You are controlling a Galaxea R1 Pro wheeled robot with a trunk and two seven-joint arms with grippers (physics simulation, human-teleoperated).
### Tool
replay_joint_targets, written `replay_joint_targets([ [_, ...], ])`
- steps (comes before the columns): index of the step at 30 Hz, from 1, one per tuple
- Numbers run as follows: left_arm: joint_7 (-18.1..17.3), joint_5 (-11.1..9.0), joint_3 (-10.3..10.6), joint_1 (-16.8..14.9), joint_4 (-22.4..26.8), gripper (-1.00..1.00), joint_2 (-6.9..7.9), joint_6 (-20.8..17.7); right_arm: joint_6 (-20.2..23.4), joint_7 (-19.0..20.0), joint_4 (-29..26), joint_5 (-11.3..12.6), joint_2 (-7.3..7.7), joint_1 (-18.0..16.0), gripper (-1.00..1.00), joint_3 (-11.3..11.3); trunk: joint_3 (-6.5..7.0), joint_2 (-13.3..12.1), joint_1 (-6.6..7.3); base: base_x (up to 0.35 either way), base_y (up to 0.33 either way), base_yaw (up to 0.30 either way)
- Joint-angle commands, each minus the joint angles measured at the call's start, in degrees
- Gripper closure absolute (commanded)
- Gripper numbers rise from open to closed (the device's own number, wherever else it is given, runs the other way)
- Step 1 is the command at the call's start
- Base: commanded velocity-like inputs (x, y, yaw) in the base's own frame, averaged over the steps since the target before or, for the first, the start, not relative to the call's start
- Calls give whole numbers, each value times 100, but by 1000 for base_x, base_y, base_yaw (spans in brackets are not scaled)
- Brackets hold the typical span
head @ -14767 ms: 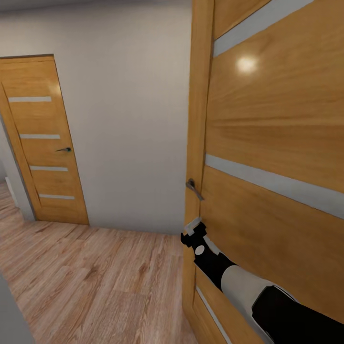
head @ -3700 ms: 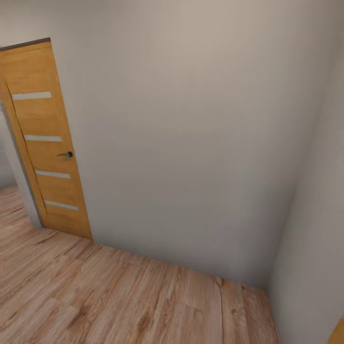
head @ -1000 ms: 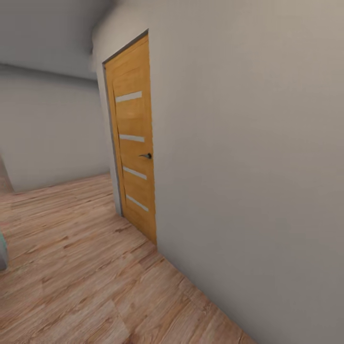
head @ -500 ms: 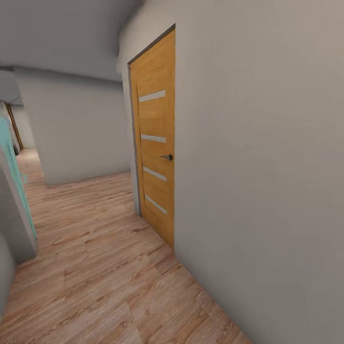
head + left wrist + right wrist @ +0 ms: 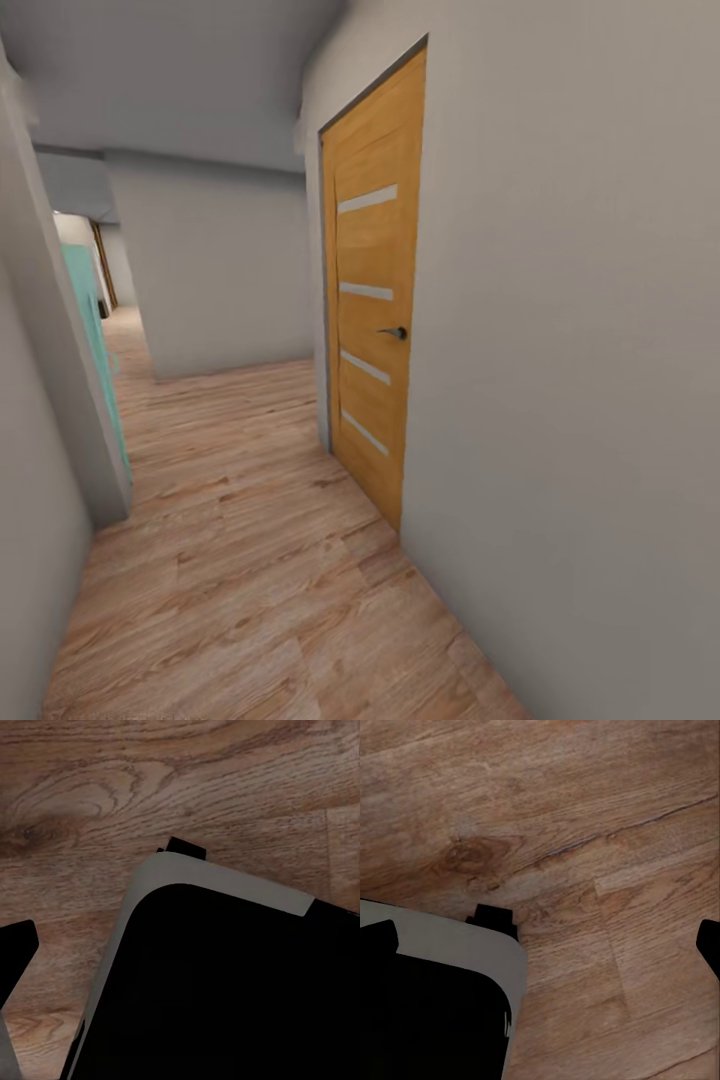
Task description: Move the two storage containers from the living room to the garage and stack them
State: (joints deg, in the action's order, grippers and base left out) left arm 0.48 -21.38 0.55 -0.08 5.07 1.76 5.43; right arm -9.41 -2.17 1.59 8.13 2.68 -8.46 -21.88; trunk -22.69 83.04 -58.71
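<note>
Storage containers: whereabouts cannot be told. Hallway, left to right: teal panel (image 5: 92,320), wood plank floor (image 5: 250,570), closed wooden door (image 5: 375,330), grey wall (image 5: 580,350). Left fingers (image 5: 15,952): state unclear. Right fingers (image 5: 709,945) spread over planks.

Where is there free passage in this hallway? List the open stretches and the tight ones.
The wood floor runs bare between the wooden door on the right wall and the grey wall edge at left. Past that edge the gap by the teal panel is tighter.
</note>
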Motion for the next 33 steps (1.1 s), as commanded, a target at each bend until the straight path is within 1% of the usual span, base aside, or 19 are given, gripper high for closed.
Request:
replay_joint_targets([
  [1, 5, -24, 8, -1, 3, -100, 0, 11, -35, -2, 17, 58, -3, -6, -100, -48, -6, 3, -2, 124, 0, 273],
  [33, 5, -33, 7, -1, 3, -100, 0, 2, -35, -2, 17, 58, -2, -6, -100, -45, -6, 3, -2, 116, 0, 273],
])
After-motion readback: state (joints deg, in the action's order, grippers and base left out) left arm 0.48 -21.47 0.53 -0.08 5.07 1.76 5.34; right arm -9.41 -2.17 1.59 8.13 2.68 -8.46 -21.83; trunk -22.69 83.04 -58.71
